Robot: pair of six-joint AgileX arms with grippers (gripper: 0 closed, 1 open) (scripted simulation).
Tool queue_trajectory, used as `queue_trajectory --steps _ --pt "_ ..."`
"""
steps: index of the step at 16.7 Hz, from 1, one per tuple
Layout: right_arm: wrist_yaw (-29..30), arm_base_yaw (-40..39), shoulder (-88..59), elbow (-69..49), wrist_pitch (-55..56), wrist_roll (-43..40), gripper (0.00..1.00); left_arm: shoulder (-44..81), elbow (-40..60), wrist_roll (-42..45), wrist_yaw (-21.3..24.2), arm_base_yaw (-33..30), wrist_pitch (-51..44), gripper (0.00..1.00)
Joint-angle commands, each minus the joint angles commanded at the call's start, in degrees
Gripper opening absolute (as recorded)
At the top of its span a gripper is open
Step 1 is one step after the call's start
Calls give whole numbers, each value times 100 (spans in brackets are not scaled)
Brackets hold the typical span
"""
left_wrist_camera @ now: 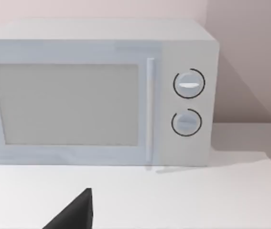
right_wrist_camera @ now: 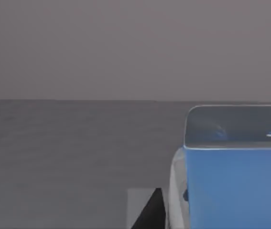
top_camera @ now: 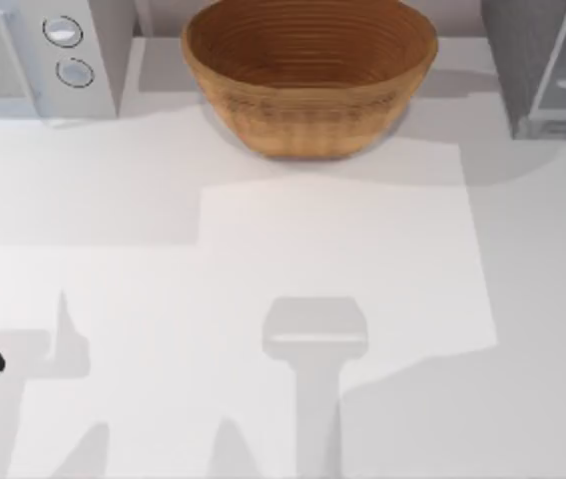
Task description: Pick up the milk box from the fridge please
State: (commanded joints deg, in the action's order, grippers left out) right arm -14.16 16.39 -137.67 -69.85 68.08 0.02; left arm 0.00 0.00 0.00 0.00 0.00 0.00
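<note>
Table (top_camera: 362, 259) bare at centre, appliances ranged along far edge. Fridge (top_camera: 547, 70) far right, grey cabinet with pale panel. White microwave (left_wrist_camera: 97, 93) far left; left arm parked at left edge, likely kept out of reach path. Woven basket (top_camera: 307, 75) far middle. Milk box (right_wrist_camera: 235, 186) looms close before right wrist camera against grey interior, apparently inside fridge; right gripper's finger spread and grasp: cannot tell.

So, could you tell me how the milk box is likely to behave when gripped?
The milk box shows flat blue faces, so it should grip squarely and not roll. Its smooth, glossy top hints it may be slippery. As a carton, hard squeezing would probably dent it.
</note>
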Motion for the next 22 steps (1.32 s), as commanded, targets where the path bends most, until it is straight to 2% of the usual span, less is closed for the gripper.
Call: queue_trajectory --steps 6,12,22 --pt "-6 -3 761 15 -745 7 0 0 0 0 0 0 0 100" --pt "-34 31 875 97 -723 20 0 0 0 0 0 0 0 100" --pt "-427 396 2083 2526 411 23 0 0 0 0 0 0 0 100"
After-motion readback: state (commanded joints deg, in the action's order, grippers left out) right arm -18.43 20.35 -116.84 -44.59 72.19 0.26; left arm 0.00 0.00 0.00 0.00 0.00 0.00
